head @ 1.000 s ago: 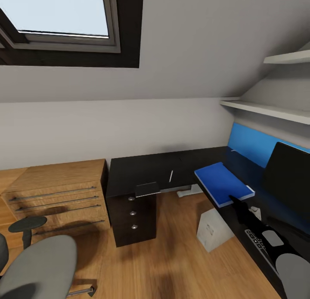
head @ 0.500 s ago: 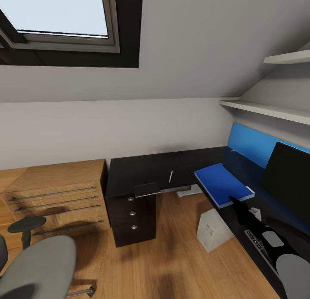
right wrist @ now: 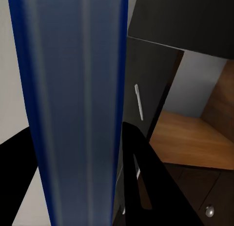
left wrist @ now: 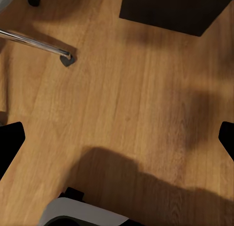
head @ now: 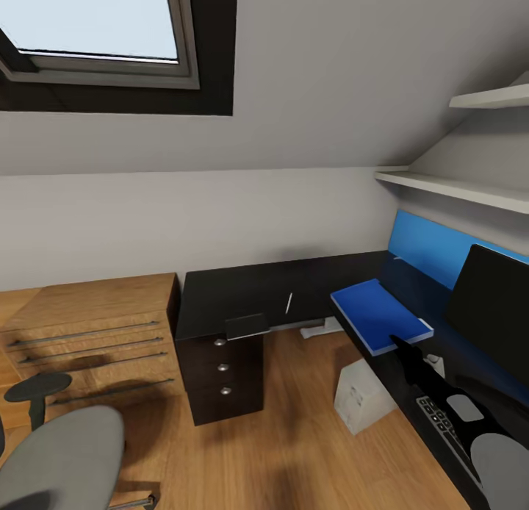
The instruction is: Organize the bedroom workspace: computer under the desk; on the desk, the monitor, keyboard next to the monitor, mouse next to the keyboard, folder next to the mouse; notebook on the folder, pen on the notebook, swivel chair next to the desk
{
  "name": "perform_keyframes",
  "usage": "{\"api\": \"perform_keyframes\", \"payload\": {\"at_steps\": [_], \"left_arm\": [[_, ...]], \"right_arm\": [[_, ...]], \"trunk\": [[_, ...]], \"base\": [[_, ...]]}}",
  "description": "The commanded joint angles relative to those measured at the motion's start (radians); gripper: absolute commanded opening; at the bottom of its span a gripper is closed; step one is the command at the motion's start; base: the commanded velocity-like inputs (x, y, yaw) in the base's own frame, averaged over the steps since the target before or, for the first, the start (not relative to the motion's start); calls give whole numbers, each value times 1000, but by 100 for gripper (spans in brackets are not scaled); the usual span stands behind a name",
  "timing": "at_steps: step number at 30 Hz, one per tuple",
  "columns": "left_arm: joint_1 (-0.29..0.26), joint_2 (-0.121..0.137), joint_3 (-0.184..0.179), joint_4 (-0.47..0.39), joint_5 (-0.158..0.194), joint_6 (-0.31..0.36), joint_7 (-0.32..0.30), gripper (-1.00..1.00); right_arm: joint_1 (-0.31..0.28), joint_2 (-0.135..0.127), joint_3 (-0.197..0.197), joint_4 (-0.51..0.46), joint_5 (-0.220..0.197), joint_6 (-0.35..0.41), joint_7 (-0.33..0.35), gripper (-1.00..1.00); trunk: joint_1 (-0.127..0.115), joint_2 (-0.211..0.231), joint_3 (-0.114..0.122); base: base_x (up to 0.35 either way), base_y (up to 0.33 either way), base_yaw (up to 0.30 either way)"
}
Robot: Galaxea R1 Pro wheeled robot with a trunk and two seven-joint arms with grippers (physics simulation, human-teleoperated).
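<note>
I am keeping the right gripper [head: 406, 346] clamped on the folder [head: 378, 315] over the desk [head: 242, 293] as my view drifts slightly; left gripper [left wrist: 117, 138] hanging open.

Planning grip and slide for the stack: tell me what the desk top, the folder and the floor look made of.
Desk: glossy black top, probably lacquered board or glass, with faint reflections.
Folder: bright blue, flat with a pale edge, looks like plastic or coated card.
Floor: light wood planks, grain visible, satin finish.
</note>
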Motion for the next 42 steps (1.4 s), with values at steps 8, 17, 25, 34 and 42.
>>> {"api": "perform_keyframes", "payload": {"at_steps": [8,17,25,34,42], "left_arm": [[0,0,2,-2,8,0,-5,100],[0,0,1,-2,8,0,-5,100],[0,0,0,-2,8,0,-5,100],[0,-1,0,-2,8,0,-5,100],[0,-1,0,-2,8,0,-5,100]], "right_arm": [[-1,1,-4,13,-8,7,-2,-100],[-1,-1,-5,13,-9,19,-69,-100],[-1,-4,-20,12,-11,133,-120,-100],[-1,-5,-45,12,-12,156,-129,-100],[-1,-5,-52,12,-26,157,-125,-100]], "trunk": [[1,-1,-2],[1,-1,-2],[1,-1,-2],[1,-1,-2],[1,-1,-2]], "base": [[121,-92,0],[15,-11,0],[0,0,0],[49,-25,0],[102,-65,0]]}}
